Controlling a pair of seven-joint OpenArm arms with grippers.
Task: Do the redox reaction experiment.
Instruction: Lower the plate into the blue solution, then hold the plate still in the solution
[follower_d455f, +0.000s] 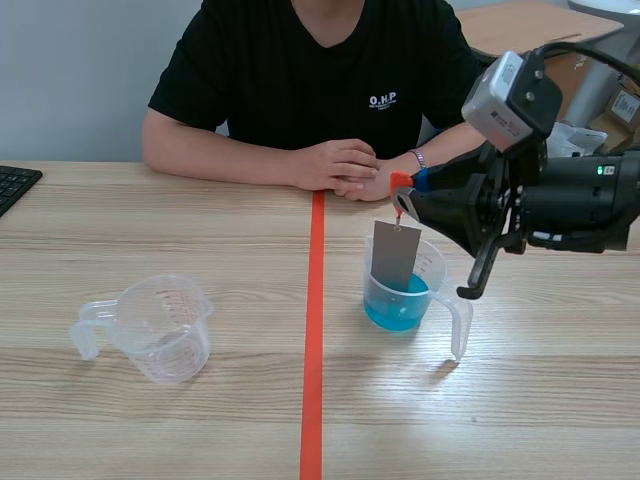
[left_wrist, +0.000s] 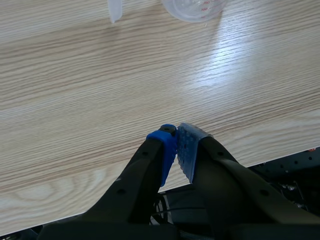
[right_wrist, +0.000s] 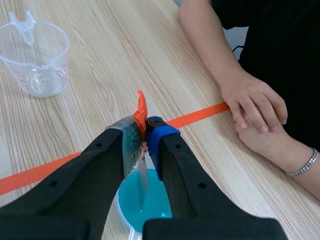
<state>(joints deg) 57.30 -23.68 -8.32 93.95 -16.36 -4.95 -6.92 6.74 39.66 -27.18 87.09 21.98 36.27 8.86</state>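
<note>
Grey strip (follower_d455f: 396, 255), orange tab (right_wrist: 142, 111) in right claw (right_wrist: 145, 127), inside blue-liquid cup (follower_d455f: 433, 268)

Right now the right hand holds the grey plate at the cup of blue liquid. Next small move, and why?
Probably lower the right hand straight down a little. The grey plate hangs from it by an orange tab, its lower edge at or just in the blue liquid inside the measuring cup, and most of it is above the rim. Going deeper would wet more metal.
</note>
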